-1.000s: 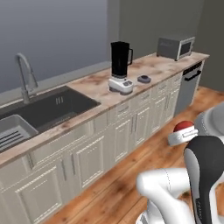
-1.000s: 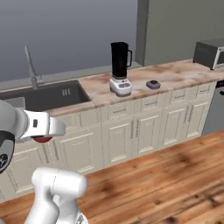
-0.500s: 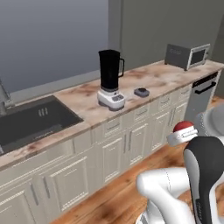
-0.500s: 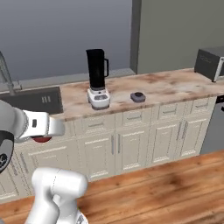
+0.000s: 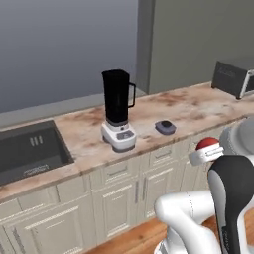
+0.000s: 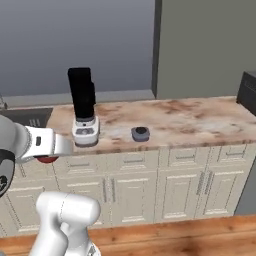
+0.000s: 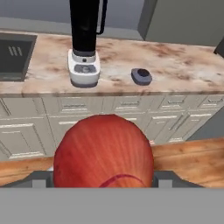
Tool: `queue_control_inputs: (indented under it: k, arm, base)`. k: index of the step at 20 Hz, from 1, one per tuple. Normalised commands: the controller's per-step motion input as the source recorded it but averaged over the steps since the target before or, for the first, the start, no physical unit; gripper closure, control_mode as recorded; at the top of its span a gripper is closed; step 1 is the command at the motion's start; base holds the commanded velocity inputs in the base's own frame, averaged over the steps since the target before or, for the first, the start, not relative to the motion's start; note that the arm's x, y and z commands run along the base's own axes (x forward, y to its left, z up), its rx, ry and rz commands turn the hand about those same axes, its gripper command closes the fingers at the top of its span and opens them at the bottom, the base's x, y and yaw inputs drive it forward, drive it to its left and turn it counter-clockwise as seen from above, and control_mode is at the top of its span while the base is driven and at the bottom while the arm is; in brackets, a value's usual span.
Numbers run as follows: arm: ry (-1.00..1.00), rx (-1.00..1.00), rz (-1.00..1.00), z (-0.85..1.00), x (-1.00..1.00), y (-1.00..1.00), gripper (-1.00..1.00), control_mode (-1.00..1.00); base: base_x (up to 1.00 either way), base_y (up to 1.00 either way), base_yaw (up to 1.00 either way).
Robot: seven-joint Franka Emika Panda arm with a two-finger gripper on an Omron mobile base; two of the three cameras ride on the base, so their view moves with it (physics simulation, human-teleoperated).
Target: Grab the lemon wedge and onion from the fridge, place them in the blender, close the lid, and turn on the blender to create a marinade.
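A round red onion [image 7: 103,151] sits gripped in the gripper [image 7: 103,181], jaws spread wide around its middle; it looks firm, smooth and liable to slip. Beyond it, on the counter [image 7: 183,70], stands the blender [image 7: 85,39], its jug uncovered, contents unseeable. The lid [image 7: 141,76] lies apart, just right of the blender.
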Motion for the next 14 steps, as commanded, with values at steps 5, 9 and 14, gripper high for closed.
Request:
queue_control_inputs:
  k: [5, 9, 14]
  arm:
    - [0.00, 0.00, 0.00, 0.00, 0.00, 0.00, 1.00, 1.00]
    - [0.00, 0.00, 0.00, 0.00, 0.00, 0.00, 1.00, 1.00]
    - [0.00, 0.00, 0.00, 0.00, 0.00, 0.00, 1.00, 1.00]
  base:
    - [0.97, -0.70, 0.44]
    - [0.69, -0.34, 0.40]
    - [0.14, -0.15, 0.21]
